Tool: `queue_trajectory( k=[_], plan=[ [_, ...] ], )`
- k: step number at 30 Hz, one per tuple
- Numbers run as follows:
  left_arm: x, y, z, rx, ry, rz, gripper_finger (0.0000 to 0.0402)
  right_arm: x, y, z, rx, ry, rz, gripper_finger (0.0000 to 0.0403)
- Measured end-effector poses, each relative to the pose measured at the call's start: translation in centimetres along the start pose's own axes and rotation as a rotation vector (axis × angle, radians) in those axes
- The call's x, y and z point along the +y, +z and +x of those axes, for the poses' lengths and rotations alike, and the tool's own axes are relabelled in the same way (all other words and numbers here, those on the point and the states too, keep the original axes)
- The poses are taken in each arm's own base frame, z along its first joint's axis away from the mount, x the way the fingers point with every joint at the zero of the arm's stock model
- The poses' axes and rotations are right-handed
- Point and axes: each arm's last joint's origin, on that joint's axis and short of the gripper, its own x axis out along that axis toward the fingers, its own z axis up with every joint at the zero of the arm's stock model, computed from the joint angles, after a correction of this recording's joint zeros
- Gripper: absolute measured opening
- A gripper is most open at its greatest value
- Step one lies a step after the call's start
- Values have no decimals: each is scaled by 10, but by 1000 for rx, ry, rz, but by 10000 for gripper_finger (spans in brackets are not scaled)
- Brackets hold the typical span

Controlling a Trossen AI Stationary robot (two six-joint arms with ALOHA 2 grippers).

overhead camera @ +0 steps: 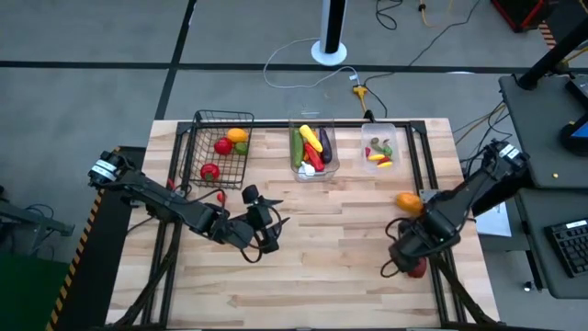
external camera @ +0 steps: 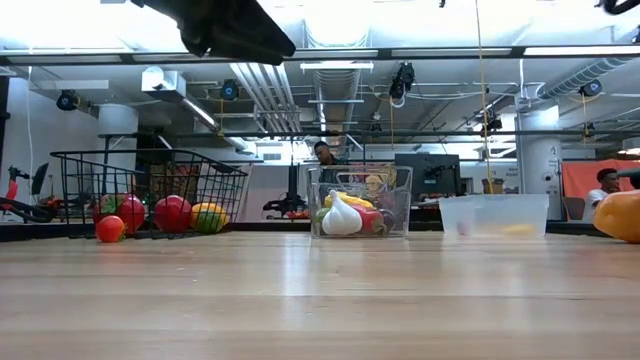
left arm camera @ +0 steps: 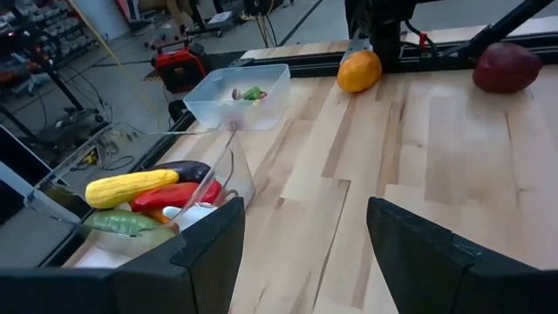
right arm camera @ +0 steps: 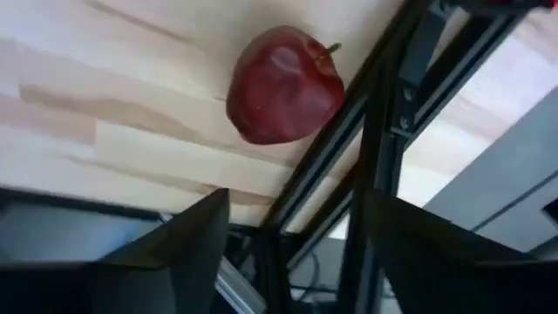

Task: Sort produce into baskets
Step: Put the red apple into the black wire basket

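Near the tabletop's (overhead camera: 303,257) right edge, the right hand (overhead camera: 404,260) hovers, fingers apart, over a red apple (right arm camera: 284,85); left hand (overhead camera: 274,230) likewise spread.

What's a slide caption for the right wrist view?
Right gripper open above a red apple lying on the wooden table beside its black frame rail.

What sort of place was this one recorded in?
Probably a robotics lab or workshop: exposed ceiling pipes, loose cables on the floor, and a keyboard on a desk beside the wooden table.
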Motion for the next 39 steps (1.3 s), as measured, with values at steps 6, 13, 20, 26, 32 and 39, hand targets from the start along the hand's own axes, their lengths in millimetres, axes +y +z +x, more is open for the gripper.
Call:
queue_trajectory(
  k=[6, 13, 20, 26, 32, 39],
  plan=[
    [3, 0, 3, 3, 11, 25, 223, -2, -8, 6, -63, 2, 119, 323],
    [7, 0, 7, 8, 29, 25, 223, 4, -1, 24, -95, 54, 143, 367],
    [11, 1, 10, 12, 45, 23, 223, 15, 6, 47, -102, -6, 168, 368],
    [11, 0, 11, 14, 44, 22, 223, 23, 9, 59, -101, -65, 160, 368],
    [11, 0, 11, 14, 43, 21, 223, 27, 10, 66, -84, -95, 166, 368],
    [11, 0, 11, 14, 43, 21, 223, 30, 14, 77, -88, -131, 181, 368]
  ],
)
